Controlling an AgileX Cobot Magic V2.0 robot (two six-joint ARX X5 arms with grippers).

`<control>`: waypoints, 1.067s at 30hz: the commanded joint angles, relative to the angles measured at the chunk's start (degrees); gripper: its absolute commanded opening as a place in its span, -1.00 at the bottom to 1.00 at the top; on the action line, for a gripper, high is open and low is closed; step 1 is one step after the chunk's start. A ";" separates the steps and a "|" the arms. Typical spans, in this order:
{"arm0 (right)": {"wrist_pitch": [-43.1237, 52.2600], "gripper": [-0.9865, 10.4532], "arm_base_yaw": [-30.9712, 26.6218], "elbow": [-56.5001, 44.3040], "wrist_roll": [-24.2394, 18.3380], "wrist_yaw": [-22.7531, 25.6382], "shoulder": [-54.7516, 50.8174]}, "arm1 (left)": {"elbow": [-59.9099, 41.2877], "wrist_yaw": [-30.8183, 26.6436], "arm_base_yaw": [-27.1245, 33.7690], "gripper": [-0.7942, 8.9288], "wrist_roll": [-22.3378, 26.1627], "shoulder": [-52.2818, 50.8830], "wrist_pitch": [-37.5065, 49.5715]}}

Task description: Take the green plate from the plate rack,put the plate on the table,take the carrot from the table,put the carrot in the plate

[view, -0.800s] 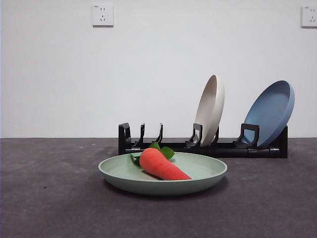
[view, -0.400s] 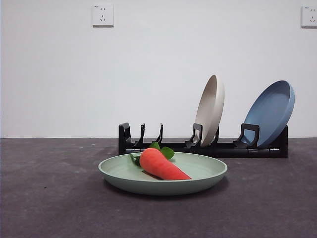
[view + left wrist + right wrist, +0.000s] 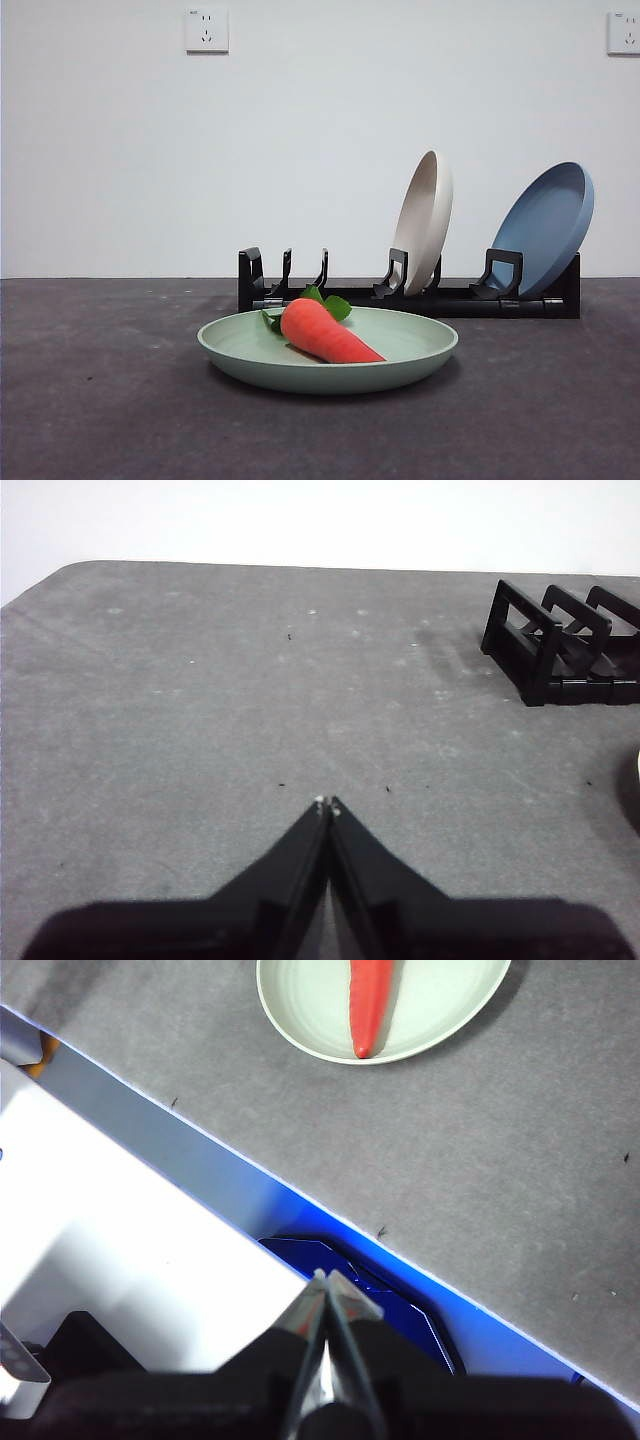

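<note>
The green plate (image 3: pixel 400 345) lies flat on the dark grey table (image 3: pixel 100 400), in front of the black plate rack (image 3: pixel 330 290). The carrot (image 3: pixel 325 333) rests inside the plate, its green leaves toward the rack. The right wrist view shows the same plate (image 3: pixel 430 1010) and carrot (image 3: pixel 368 1005) from well back. My right gripper (image 3: pixel 327 1282) is shut and empty, held over the table's front edge. Shut and empty too, my left gripper (image 3: pixel 327 804) hovers over bare table, with the rack's end (image 3: pixel 545 645) off to one side.
A beige plate (image 3: pixel 425 220) and a blue plate (image 3: pixel 545 228) stand on edge in the rack's right-hand slots. The three left-hand slots hold nothing. Past the table's front edge (image 3: pixel 300 1210) there is a white and blue surface.
</note>
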 commanded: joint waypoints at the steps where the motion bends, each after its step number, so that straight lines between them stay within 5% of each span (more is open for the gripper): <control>1: 0.28 -0.83 0.11 -0.33 -0.46 0.07 -0.09 | -0.70 -0.20 0.15 -0.84 -0.52 -0.15 -0.07; 11: 0.39 -0.83 -0.15 -0.33 -0.79 0.46 -0.28 | -0.70 -0.20 0.15 -0.84 -0.52 -0.15 -0.07; 14: 2.58 -0.83 -4.46 -0.39 -6.51 3.19 -2.71 | -0.70 -0.20 0.15 -0.84 -0.52 -0.15 -0.07; 24: 35.60 -0.83 -29.48 -9.75 -10.29 1.79 -14.62 | -0.70 -0.22 0.15 -0.84 -0.52 -0.15 -0.07; 32: 54.25 -0.83 -35.28 -30.38 -9.81 1.88 -26.03 | -0.70 -0.20 0.15 -0.84 -0.52 -0.15 -0.07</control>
